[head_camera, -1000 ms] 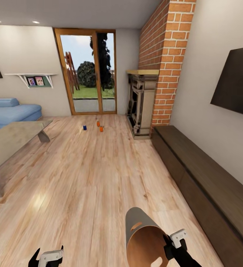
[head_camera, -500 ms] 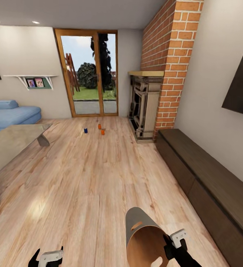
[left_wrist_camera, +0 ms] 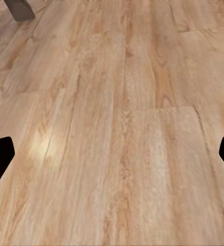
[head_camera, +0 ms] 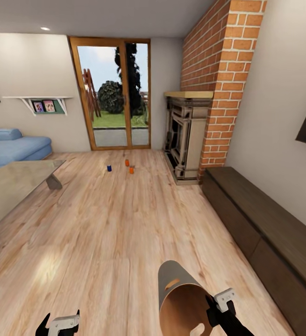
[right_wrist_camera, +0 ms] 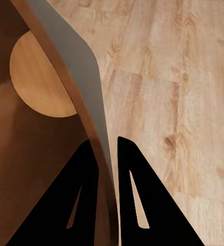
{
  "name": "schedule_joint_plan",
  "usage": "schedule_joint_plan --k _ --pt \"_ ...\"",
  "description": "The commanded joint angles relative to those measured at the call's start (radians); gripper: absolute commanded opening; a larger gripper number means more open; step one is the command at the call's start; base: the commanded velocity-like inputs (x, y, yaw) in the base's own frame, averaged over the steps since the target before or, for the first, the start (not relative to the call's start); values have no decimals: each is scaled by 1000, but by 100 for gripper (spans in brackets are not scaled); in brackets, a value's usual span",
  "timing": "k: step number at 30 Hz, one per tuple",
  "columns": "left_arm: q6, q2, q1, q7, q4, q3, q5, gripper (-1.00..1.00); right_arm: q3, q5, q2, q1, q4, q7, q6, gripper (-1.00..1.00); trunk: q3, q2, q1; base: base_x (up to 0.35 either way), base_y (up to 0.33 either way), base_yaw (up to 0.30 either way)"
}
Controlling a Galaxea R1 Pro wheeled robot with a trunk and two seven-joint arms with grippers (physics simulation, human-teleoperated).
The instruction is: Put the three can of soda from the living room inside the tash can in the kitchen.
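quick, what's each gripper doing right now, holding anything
Left gripper: open, nothing between its jaws, plank floor beyond.
Right gripper: shut on the trash can, jaws pinching its rim wall, one inside and one outside.

Open plank floor (head_camera: 124, 224) runs ahead to the three cans (head_camera: 127, 163).
A glass table (head_camera: 12, 186) bounds the left, a long dark cabinet (head_camera: 265, 233) and fireplace (head_camera: 185, 140) the right.
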Motion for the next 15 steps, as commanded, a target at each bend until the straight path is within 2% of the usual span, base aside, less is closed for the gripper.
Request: schedule_joint_plan --k 1,15 --pt "0 0 0 0 1 0 0 100 0 -5 0 0 -2 6 0 -100 0 0 0 302 152 0" --pt "0 0 0 0 2 0 0 100 1 -2 0 0 -2 6 0 -100 3 0 0 302 151 -2"
